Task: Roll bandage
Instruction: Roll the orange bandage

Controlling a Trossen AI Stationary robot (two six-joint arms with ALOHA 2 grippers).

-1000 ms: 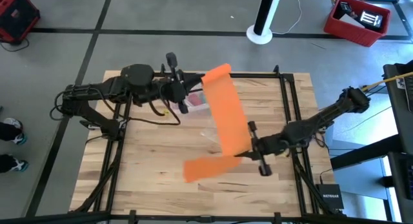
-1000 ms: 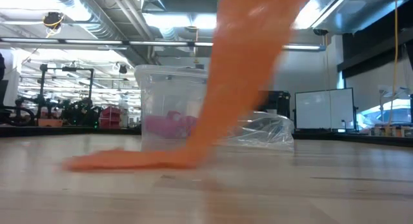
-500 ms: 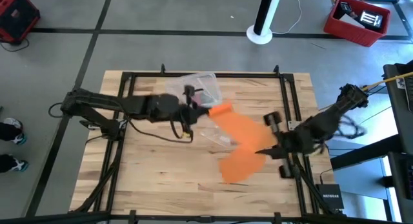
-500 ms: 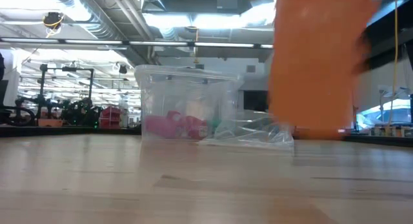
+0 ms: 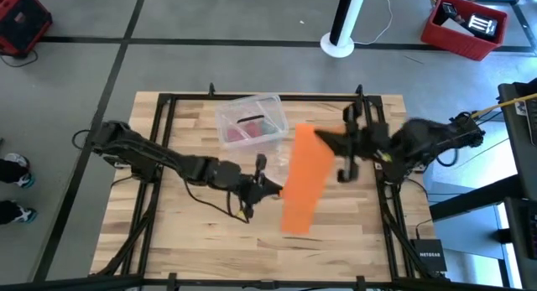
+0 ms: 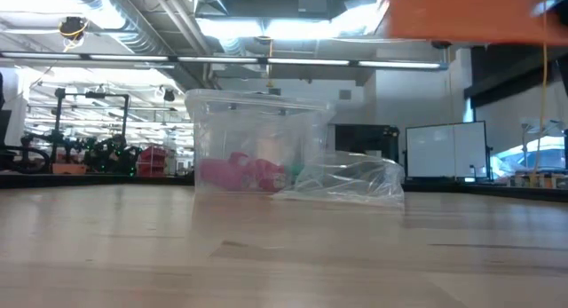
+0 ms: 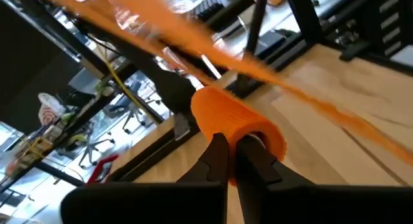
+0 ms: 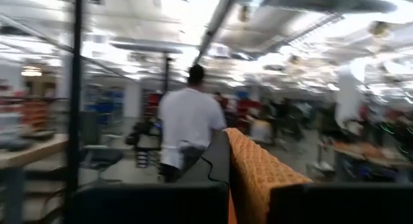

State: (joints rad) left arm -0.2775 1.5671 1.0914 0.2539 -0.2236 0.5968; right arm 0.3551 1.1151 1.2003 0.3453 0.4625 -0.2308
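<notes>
The orange bandage (image 5: 300, 178) hangs in the air over the table's middle as a long flat strip with one end rolled up. Its lower edge (image 6: 461, 13) shows high above the tabletop in the low view. My left gripper (image 5: 270, 189) reaches in from the left and is shut on the small roll (image 7: 226, 114). My right gripper (image 5: 323, 140) stands higher, toward the far right, shut on the strip's other end (image 8: 258, 175). My left gripper pinches the rolled end of the bandage (image 7: 248, 130) between its two fingertips (image 7: 218, 153), coming nearly level from the table's left. The roll is lifted clear of the table, and the strip runs off from it toward the other arm. My right gripper holds the strip's flat end (image 8: 248, 162) between its fingers, coming from the table's right and slanting upward. The fabric drapes down beside the finger (image 8: 216, 166); one layer or several, I cannot tell. The strip hangs below it, clear of the table.
A clear plastic box (image 5: 249, 123) with red and green contents stands at the far middle of the table, with a crumpled clear wrapper (image 6: 351, 179) beside it. Black frame rails (image 5: 369, 123) run along the table's sides. A person in a white shirt (image 8: 190, 127) stands in the room beyond.
My left gripper has come down and toward the near edge with the roll. My right gripper has risen and gone toward the far edge, tipping upward. The bandage's lower part, which lay on the table, is lifted clear and hangs between the two grippers.
</notes>
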